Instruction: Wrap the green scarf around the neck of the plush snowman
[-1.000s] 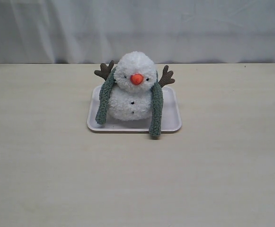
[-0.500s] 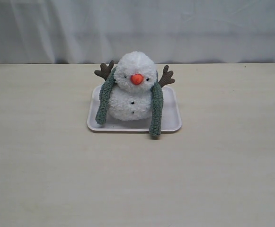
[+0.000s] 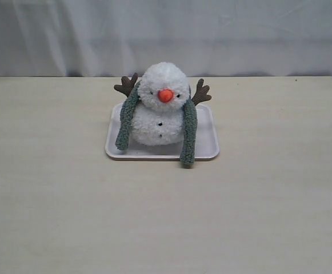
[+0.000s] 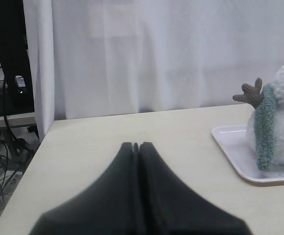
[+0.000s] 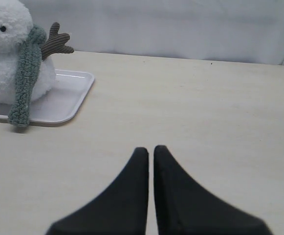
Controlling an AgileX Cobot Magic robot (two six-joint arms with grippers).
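Two grippers, left gripper (image 4: 136, 145) and right gripper (image 5: 151, 149), sit clenched, empty, well short of the tray (image 3: 207, 145). There the plush snowman (image 3: 157, 123) wears the green scarf (image 3: 188, 134) draped, ends hanging at 8 and 4 o'clock, uncrossed. Next likely: open, seize one end, cross it.

**Pale tabletop carrying one white tray**

We see a pale beige tabletop (image 3: 166, 217) with a faint wood grain, matte and evenly lit. It spreads wide to both sides in the exterior view. Flat on it rests a shallow white tray (image 3: 207, 137), rectangular with rounded corners and a low raised rim. The tray sits in the middle of the width and toward the far side, with a long side facing us. One end of the green scarf (image 3: 188, 131) hangs over the tray's front rim. In the right wrist view its tip appears to reach the tabletop just beside the tray, though we cannot be sure it touches.
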